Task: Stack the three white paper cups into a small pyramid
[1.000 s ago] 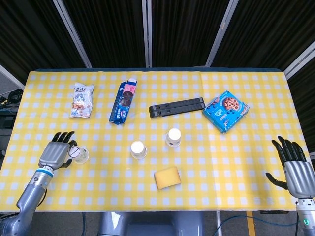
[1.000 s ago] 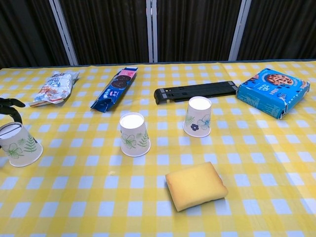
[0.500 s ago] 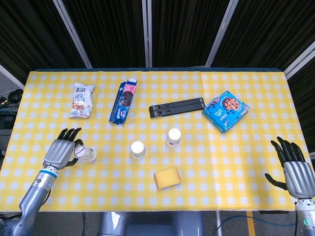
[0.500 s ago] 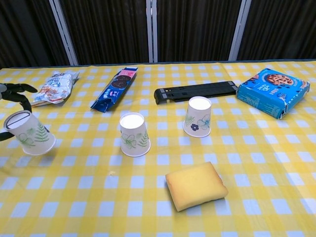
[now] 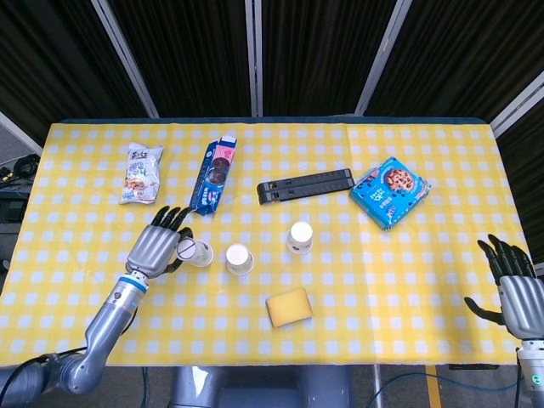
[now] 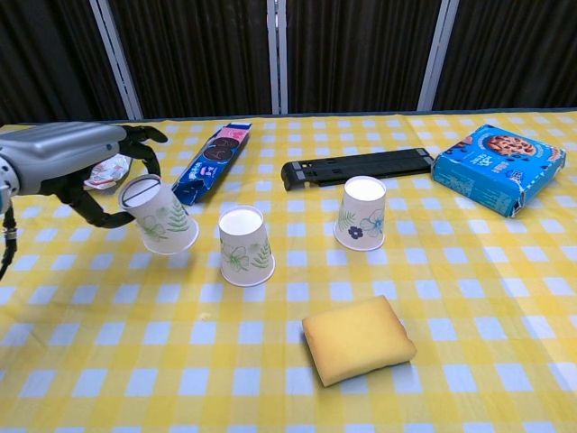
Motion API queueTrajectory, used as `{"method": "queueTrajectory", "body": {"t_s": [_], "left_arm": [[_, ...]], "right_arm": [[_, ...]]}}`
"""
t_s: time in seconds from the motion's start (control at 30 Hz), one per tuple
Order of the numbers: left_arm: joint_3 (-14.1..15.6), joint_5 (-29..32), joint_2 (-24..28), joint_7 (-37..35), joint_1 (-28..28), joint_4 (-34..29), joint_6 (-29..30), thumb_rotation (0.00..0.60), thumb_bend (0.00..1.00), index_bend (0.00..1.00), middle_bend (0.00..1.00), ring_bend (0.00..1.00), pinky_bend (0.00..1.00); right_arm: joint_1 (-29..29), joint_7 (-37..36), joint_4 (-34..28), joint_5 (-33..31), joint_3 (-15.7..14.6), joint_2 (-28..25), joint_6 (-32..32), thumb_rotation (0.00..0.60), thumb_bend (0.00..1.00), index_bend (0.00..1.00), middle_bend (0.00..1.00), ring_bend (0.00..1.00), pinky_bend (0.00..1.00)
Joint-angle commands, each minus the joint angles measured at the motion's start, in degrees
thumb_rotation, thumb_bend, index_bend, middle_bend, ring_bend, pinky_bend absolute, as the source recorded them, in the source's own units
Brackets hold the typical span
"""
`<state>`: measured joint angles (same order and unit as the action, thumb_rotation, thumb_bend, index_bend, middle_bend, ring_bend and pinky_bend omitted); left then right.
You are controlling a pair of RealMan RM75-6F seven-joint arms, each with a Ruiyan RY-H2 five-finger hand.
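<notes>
My left hand [image 5: 156, 249] [image 6: 77, 165] holds a white paper cup with a green leaf print [image 5: 195, 252] [image 6: 160, 215] upside down and tilted, lifted above the cloth just left of a second upturned cup [image 5: 239, 257] [image 6: 244, 244]. A third upturned cup with a blue flower [image 5: 299, 236] [image 6: 361, 212] stands further right. My right hand [image 5: 515, 288] hovers open at the table's right front corner, holding nothing; it shows only in the head view.
A yellow sponge [image 5: 289, 307] [image 6: 358, 338] lies in front of the cups. Behind them lie a blue cookie pack [image 5: 212, 173], a black bar [image 5: 305, 184], a blue cookie box [image 5: 389, 192] and a snack bag [image 5: 141, 172] on the yellow checked cloth [image 5: 408, 280].
My left hand has carried its cup rightward from the table's left edge, lifting it, to just beside the middle cup. The right hand has barely moved.
</notes>
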<state>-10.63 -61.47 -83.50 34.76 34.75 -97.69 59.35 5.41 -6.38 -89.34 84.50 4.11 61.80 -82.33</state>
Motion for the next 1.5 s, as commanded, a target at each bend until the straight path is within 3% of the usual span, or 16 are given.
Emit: {"method": "queueTrajectory", "body": {"t_s": [0.03, 0.47, 0.57, 0.73, 0.83, 1.0, 1.17, 1.37, 1.5], "left_arm": [[-1.39, 2.98, -2.31, 1.87, 2.38, 0.88, -1.56, 0.600, 0.40, 0.43, 0.00, 0.00, 0.00], [-0.02, 13.01, -7.28, 11.24, 7.83, 2.96, -2.21, 0.600, 0.40, 0.40, 0.00, 0.00, 0.00], [0.12, 14.02, -7.93, 11.55, 8.31, 3.18, -1.97, 0.600, 0.36, 0.32, 0.00, 0.00, 0.00], [1.02, 13.87, -7.59, 10.50, 8.36, 2.19, -1.20, 0.600, 0.23, 0.03, 0.00, 0.00, 0.00], [1.57, 13.03, -5.97, 9.04, 7.57, 0.35, -0.31, 0.600, 0.22, 0.00, 0.00, 0.00, 0.00], [3.84, 8.32, -0.42, 5.34, 4.26, -5.00, 2.91, 0.600, 0.22, 0.00, 0.00, 0.00, 0.00], [8.26, -1.08, 6.59, -2.01, -2.60, -9.24, 10.00, 0.600, 0.22, 0.00, 0.00, 0.00, 0.00], [13.90, -10.49, 14.12, -8.52, -9.98, -8.87, 17.57, 0.600, 0.22, 0.00, 0.00, 0.00, 0.00], [16.06, -13.80, 17.66, -11.10, -13.84, -9.29, 22.00, 0.600, 0.22, 0.00, 0.00, 0.00, 0.00]], "right_arm": [[-0.01, -0.50, 0.06, -0.20, 0.13, -0.15, 0.05, 0.600, 0.09, 0.00, 0.00, 0.00, 0.00], [-0.03, -1.45, -0.02, -0.02, 0.01, -0.48, 0.22, 0.600, 0.09, 0.00, 0.00, 0.00, 0.00], [-0.08, -1.46, -0.10, -0.02, 0.00, -0.55, 0.17, 0.600, 0.09, 0.00, 0.00, 0.00, 0.00], [0.00, -1.15, -0.13, -0.29, -0.04, -0.60, 0.59, 0.600, 0.09, 0.00, 0.00, 0.00, 0.00], [0.10, -0.86, -0.11, -0.31, -0.11, -0.53, 0.85, 0.600, 0.09, 0.00, 0.00, 0.00, 0.00], [0.36, 0.16, -0.20, -0.07, -0.36, -0.16, 1.34, 0.600, 0.09, 0.00, 0.00, 0.00, 0.00], [0.92, 2.61, -0.85, 0.97, -1.00, 0.61, 2.07, 0.600, 0.09, 0.00, 0.00, 0.00, 0.00], [3.62, 5.98, -2.81, 0.51, -0.62, 1.81, 6.09, 0.600, 0.09, 0.00, 0.00, 0.00, 0.00], [6.05, 9.19, -5.19, -0.60, 0.71, 2.45, 8.68, 0.600, 0.09, 0.03, 0.00, 0.00, 0.00]]}}
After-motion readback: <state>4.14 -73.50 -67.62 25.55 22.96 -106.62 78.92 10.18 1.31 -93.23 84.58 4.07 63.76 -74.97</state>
